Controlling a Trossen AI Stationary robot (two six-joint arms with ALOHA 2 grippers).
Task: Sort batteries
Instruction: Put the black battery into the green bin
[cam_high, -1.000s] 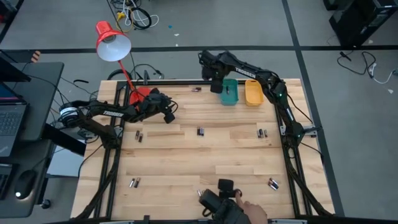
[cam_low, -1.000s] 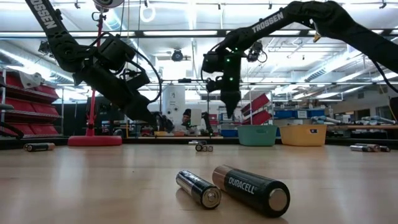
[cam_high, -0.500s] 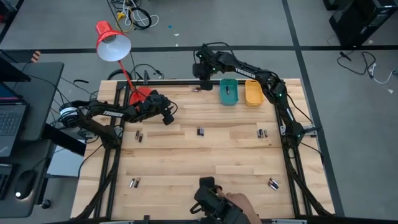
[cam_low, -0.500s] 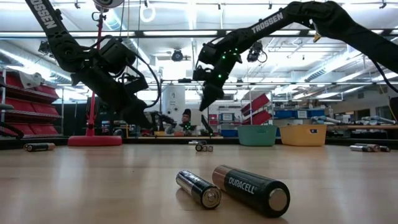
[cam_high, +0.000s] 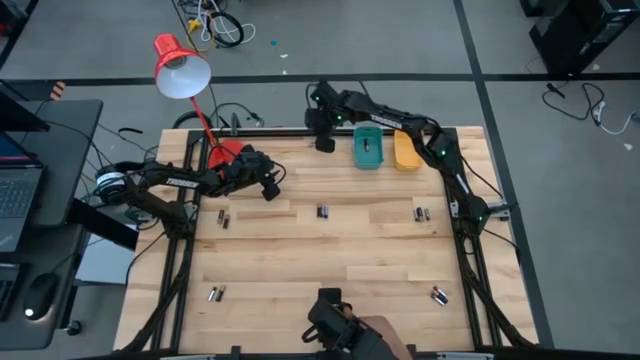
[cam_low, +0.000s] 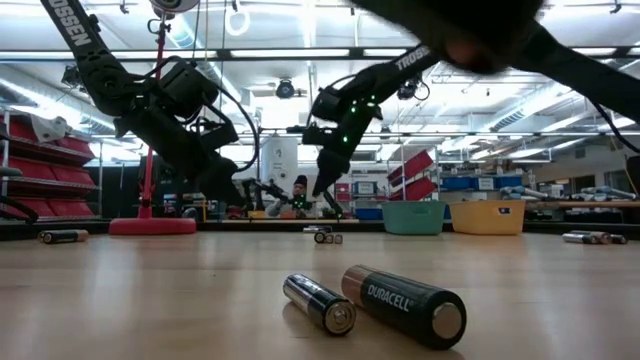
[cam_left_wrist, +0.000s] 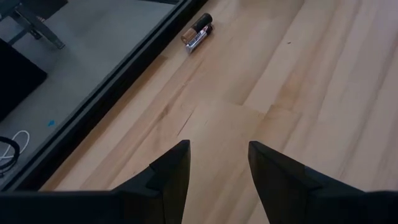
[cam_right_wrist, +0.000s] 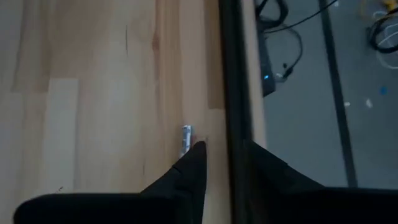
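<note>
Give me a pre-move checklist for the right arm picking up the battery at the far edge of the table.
1. Right gripper over the far edge battery: ok, the cell lies just off one fingertip.
2. Fingers straddling the cell: not ok, it lies outside the gap.
3. Right gripper empty: ok, nothing between the fingers.
4. Teal bin reachable nearby: ok, it holds one cell.
5. Left gripper out of the way: ok, open and empty, above bare wood.
6. Person's hand at the near edge: ok, far from the pick.

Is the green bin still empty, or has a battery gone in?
Not empty: the high view shows one small dark cell lying inside the green bin. Cannot tell whether more lie beneath it.
</note>
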